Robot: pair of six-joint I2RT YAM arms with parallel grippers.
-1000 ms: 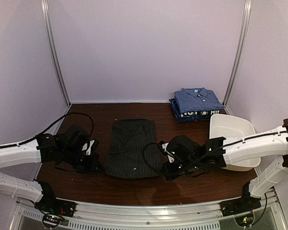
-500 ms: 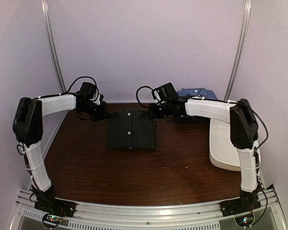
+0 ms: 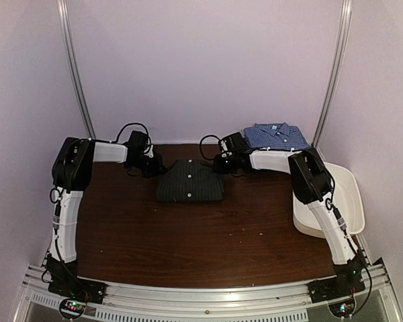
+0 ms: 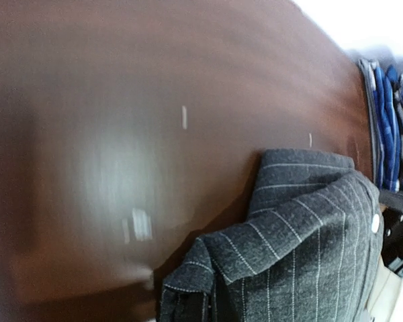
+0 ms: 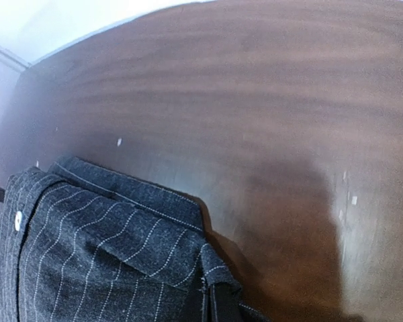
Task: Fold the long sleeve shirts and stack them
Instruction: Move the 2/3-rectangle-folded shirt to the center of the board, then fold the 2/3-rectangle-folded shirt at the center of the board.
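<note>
A dark charcoal shirt (image 3: 190, 181) of pinstriped cloth with white buttons lies folded into a compact rectangle on a dark brown wooden table (image 3: 188, 248). The left gripper (image 3: 150, 165) sits at the far left corner of the charcoal shirt, and the right gripper (image 3: 223, 163) sits at its far right corner, both arms stretched well out. Each wrist view shows its own fingertips. In each, the pinstriped cloth (image 4: 302, 248) (image 5: 101, 261) bunches up towards the lens at the bottom of the frame, so the jaws may be pinching the corners, but whether they are spread or pressed together cannot be told.

Beyond the charcoal shirt, to its far right, a folded blue checked shirt (image 3: 277, 136) of cloth tops a small stack. To the right of the charcoal shirt and nearer the arm bases, well apart from it, rests a white oblong plastic tub (image 3: 346, 201).

The step in hand looks like finishing the last fold. To do it well, both corners should come down level so the far edge lies straight and square over the layer beneath. If the jaws do hold cloth, both should let go together and rise straight up, since a sideways pull would likely drag the top layer askew. Only then is the bundle ready to go onto the stack.
</note>
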